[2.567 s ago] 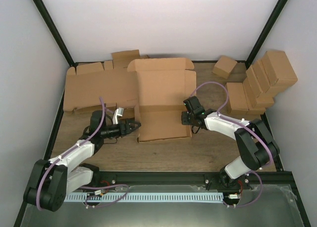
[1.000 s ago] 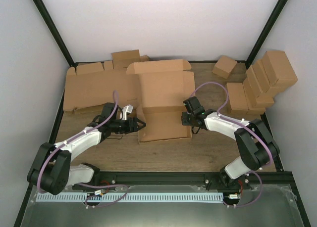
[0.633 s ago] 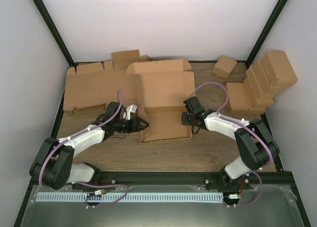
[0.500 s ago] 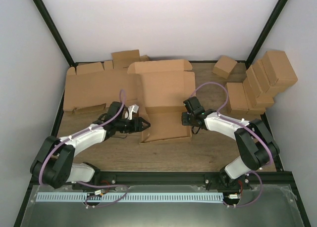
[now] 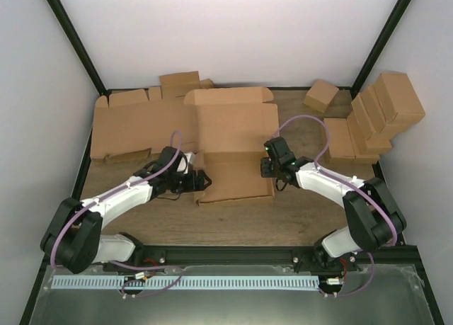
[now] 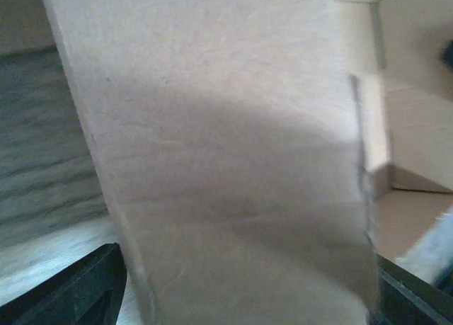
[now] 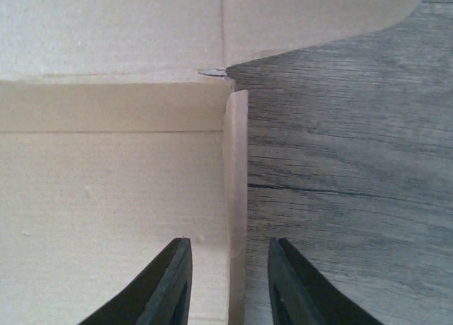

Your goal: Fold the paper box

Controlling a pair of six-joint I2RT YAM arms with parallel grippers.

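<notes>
The paper box (image 5: 233,137) lies part-folded in the middle of the wooden table, its lid panel spread flat towards the back. My left gripper (image 5: 201,179) is at the box's near left edge. In the left wrist view a brown flap (image 6: 226,162) fills the space between its widely spread fingers (image 6: 78,297), so it stands open. My right gripper (image 5: 267,170) is at the box's right edge. Its fingertips (image 7: 177,268) straddle the thin upright side wall (image 7: 236,183), with a gap on each side, open. The box floor (image 7: 106,190) lies left of that wall.
A pile of flat cardboard blanks (image 5: 138,123) lies at the back left, touching the box. Ready-made small boxes (image 5: 375,120) are stacked at the right wall, with one loose box (image 5: 320,95) at the back. Bare wood (image 5: 297,212) runs along the near edge.
My left gripper has moved down at the box's left edge and stayed wide open. My right gripper has opened off the right side wall it was pinching.
</notes>
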